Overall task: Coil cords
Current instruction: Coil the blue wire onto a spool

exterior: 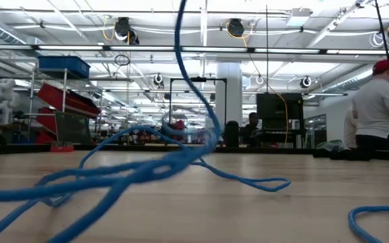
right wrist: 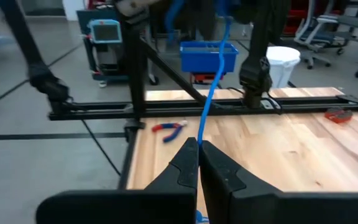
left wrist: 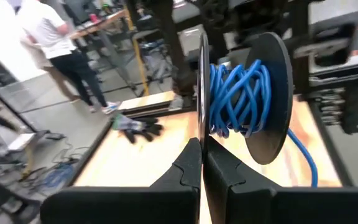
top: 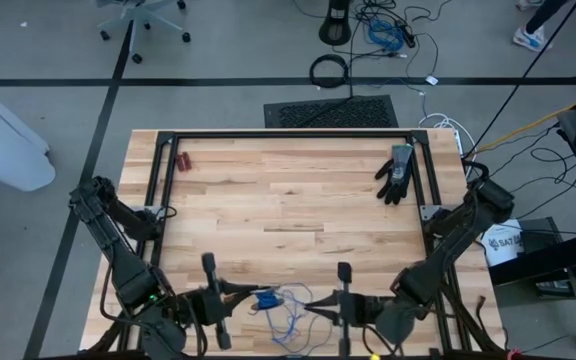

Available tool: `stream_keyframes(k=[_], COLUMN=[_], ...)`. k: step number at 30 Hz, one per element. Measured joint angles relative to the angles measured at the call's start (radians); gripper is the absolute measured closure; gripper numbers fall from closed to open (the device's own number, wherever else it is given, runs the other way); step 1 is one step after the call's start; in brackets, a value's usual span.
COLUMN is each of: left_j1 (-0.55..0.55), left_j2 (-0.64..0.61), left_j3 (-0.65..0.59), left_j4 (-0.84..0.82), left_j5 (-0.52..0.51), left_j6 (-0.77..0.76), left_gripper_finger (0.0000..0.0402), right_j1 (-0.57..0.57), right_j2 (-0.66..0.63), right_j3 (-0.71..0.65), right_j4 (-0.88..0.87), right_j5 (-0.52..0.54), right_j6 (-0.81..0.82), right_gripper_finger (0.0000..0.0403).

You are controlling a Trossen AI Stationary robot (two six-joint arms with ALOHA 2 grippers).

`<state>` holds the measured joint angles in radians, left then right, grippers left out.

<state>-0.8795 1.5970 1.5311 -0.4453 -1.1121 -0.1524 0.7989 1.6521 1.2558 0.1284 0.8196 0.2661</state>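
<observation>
Left gripper (left wrist: 201, 163): fingers pressed onto the spool (left wrist: 244, 93) flange, steadying it for winding.
Right gripper (right wrist: 199, 163): pinching the blue cord (right wrist: 211, 93), apparently feeding it taut.

Open tabletop (top: 288, 200) mid-bench; loose blue cord (top: 286, 305) across near edge, black glove (top: 396, 174) far right.

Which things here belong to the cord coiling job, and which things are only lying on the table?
Job:
- blue cord
- black spool with cord wound on it
- left gripper, shut on the spool's disc
- right gripper, shut on the cord

Lying about:
- black glove
- red-handled pliers
</observation>
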Motion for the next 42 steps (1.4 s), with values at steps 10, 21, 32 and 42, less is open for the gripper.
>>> stream_keyframes(k=[10, 21, 32, 42], left_j1=[0.000, 0.013, 0.078, 0.145], left_j2=[0.000, 0.053, 0.077, 0.119], left_j3=[0.000, 0.000, 0.000, 0.000], left_j4=[-0.041, -0.117, -0.105, -0.020], left_j5=[-0.015, -0.006, -0.048, -0.104], left_j6=[0.001, 0.100, 0.106, 0.110], left_gripper_finger=[0.0395, 0.0395, 0.0395, 0.0395], right_j1=[0.051, 0.065, 0.058, 0.016], right_j2=[-0.040, -0.060, -0.059, -0.004], right_j3=[0.000, 0.000, 0.000, 0.000], right_j4=[0.020, 0.151, 0.219, 0.319], right_j5=[0.090, 0.096, 0.065, 0.065], right_j6=[-0.043, -0.133, -0.190, -0.246], right_gripper_finger=[0.0403, 0.0403, 0.0403, 0.0403])
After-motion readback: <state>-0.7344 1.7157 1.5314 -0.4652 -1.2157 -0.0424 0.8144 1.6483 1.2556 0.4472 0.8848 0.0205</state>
